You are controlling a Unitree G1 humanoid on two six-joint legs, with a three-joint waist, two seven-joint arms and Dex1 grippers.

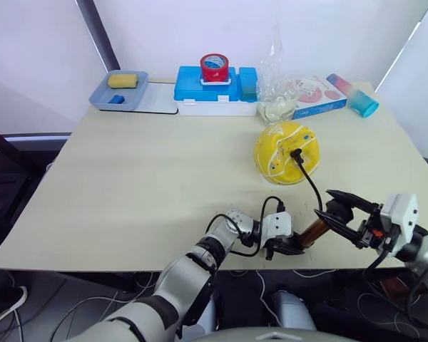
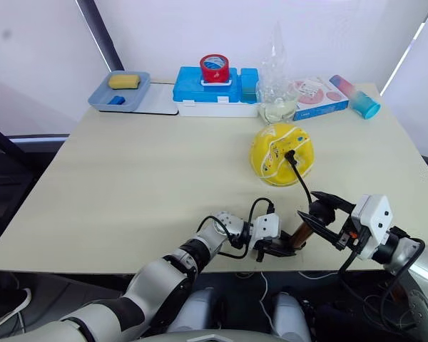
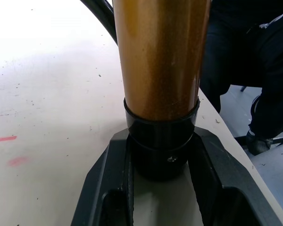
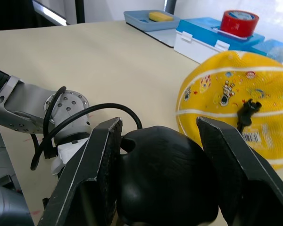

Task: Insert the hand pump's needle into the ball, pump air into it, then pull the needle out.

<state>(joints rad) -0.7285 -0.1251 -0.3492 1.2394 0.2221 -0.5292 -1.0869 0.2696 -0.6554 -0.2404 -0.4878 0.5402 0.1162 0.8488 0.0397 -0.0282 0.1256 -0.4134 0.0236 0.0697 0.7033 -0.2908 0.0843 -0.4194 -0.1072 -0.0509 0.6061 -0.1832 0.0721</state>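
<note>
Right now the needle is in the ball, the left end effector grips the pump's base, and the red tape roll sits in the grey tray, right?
Not quite. The red tape roll sits on the blue box, not the grey tray; the left eye view shows it. The rest holds.

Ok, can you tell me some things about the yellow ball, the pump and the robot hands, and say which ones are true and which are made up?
1. The pump's thin black hose runs to the yellow rubber ball. True.
2. The left gripper clamps the copper-brown hand pump at its black base. True.
3. The ball sits in the blue tray. False: it rests on the beige table.
4. The red tape roll lies beside the pump. False: it sits on the blue-and-white box.
</note>
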